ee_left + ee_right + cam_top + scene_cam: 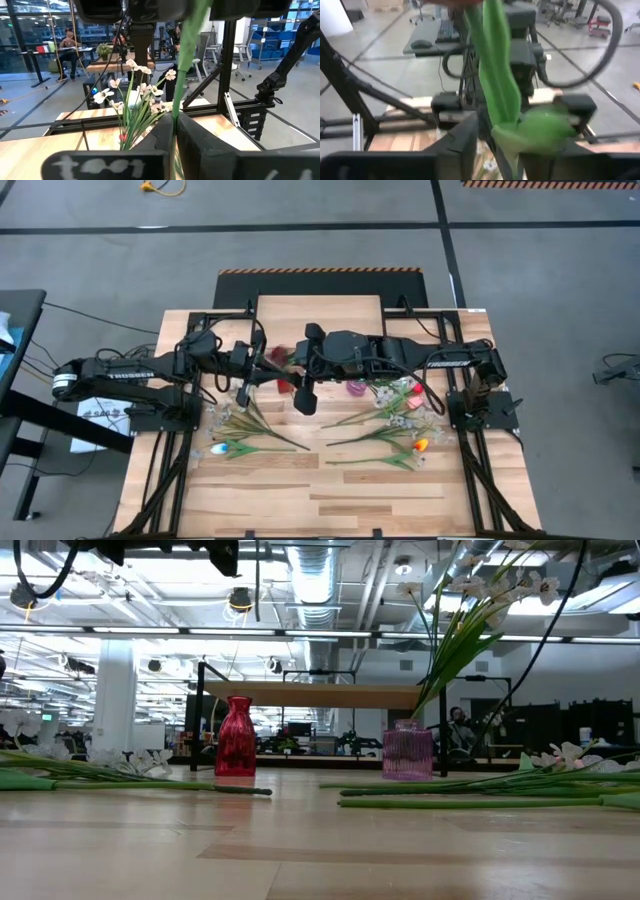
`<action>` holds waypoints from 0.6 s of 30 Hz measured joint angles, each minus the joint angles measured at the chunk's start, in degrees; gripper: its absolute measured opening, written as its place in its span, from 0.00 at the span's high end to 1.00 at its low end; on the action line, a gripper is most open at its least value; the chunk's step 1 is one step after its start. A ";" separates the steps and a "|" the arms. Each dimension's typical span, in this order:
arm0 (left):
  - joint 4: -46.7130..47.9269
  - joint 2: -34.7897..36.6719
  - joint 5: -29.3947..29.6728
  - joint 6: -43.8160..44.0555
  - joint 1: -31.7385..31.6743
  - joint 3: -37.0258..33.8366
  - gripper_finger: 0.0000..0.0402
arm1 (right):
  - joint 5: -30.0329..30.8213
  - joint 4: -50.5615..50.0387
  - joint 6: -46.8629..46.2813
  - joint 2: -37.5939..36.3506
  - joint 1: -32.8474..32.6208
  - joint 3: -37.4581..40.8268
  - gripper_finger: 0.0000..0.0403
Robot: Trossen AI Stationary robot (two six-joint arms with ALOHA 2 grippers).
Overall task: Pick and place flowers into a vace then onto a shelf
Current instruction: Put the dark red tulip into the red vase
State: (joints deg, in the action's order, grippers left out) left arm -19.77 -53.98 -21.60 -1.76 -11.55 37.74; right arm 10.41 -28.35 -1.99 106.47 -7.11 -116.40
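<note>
Both arms are raised over the table's middle. My left gripper [243,388] [174,131] is shut on a green flower stem. My right gripper [303,397] [495,145] is opening around a green stem with a leaf, and a red flower head [275,356] shows between the arms. Whether both hold one flower I cannot tell. A pink vase [407,752] [357,388] stands on the table with a white-blossom spray [470,610] leaning in it. A red vase [236,750] stands beside it. The shelf [310,695] is behind them. My left gripper pinches a green stem [176,112] between its two fingers. The stem rises past the fingers toward the other arm's dark gripper and is lifted clear of the table. My right gripper is letting go of a green stem and its leaf [507,117] between its two fingers. The leaf bulges out beside one finger [465,135]. The stem runs on beyond the fingers toward a red blur, clear of the table.
Loose flowers lie on the table in two bunches, one left [245,432] and one right [390,435], their stems [470,802] flat on the wood. Dark frame posts [170,450] run along both table sides. People sit in the room beyond.
</note>
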 joint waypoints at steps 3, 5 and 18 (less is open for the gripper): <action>-0.19 0.02 0.13 0.02 0.00 0.00 1.00 | 0.00 -3.67 -0.11 -0.58 -0.06 -0.64 0.57; -0.20 0.02 0.54 0.02 -0.02 0.00 1.00 | 0.00 -6.96 -0.09 -1.08 -0.36 -1.47 0.50; 6.99 9.24 19.60 -7.58 -1.89 0.09 1.00 | 5.09 -21.92 -9.51 -7.63 -2.26 -4.80 0.40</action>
State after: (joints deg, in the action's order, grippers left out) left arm -12.78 -44.73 -2.00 -9.34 -13.44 37.82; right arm 15.50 -50.27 -11.50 98.84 -9.37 -121.20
